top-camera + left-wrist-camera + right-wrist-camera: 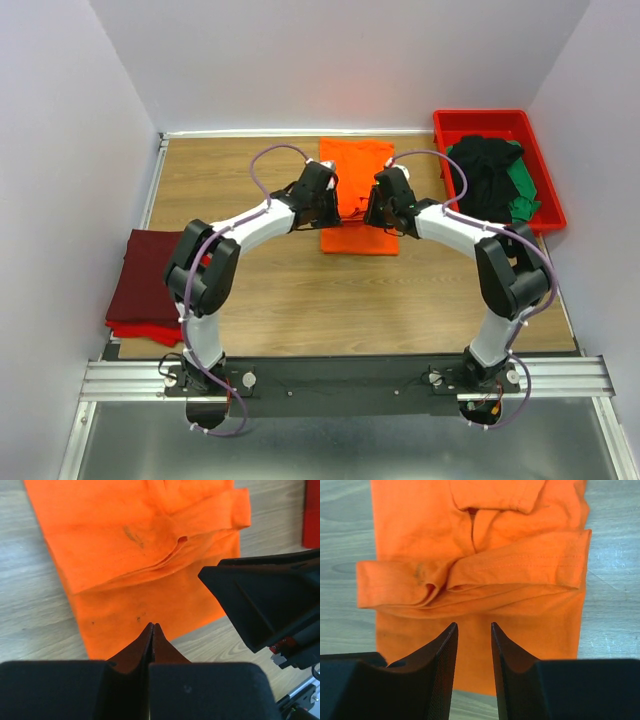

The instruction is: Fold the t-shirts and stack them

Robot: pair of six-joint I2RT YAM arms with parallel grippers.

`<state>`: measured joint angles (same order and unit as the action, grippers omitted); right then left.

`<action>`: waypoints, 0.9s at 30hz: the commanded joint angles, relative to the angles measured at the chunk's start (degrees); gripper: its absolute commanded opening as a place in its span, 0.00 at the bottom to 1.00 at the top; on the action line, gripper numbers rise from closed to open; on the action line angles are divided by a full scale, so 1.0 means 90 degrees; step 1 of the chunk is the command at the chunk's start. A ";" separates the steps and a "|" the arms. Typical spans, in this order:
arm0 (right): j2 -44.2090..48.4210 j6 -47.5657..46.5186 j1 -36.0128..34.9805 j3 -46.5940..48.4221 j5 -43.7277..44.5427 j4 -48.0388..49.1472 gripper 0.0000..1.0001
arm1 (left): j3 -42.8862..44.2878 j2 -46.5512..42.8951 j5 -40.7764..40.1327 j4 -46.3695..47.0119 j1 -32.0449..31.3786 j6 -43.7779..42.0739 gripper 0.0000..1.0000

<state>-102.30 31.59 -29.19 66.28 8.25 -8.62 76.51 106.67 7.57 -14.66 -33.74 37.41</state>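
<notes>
A bright orange t-shirt (357,170) lies partly folded on the table at the back centre, with its sleeves turned in. My left gripper (328,212) hovers over its left near part. In the left wrist view the left gripper (153,626) is shut with nothing between its fingers, above the near edge of the orange t-shirt (140,545). My right gripper (382,216) is over the shirt's right near part. In the right wrist view the right gripper (473,626) is open a little and empty, above the orange t-shirt (480,580) just near of the folded sleeve.
A folded maroon t-shirt (150,270) lies on a red one (140,331) at the table's left edge. A rigid red tray (480,116) at the back right holds a black t-shirt (488,175) and a green one (525,190). The right gripper's body (270,600) shows in the left wrist view.
</notes>
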 commanded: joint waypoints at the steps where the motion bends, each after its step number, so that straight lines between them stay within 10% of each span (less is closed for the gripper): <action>1: -0.0224 -0.0024 -0.0028 0.0038 -0.0087 0.0079 0.40 | 0.0209 0.0422 0.0106 -0.0071 -0.0080 0.0101 0.05; 21: -0.1474 -0.0337 0.0050 0.1482 0.0811 0.0030 0.41 | 0.2318 0.2063 -0.0392 -0.0647 0.0242 0.0043 0.05; 27: -0.2002 -0.0454 0.0225 0.2205 0.0978 0.0040 0.42 | 0.3226 0.2511 -0.0373 -0.0725 0.0535 -0.0269 0.20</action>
<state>-116.66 29.04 -28.34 82.04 13.87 -8.60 100.20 126.30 5.48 -19.99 -30.35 37.52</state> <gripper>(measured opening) 0.415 0.170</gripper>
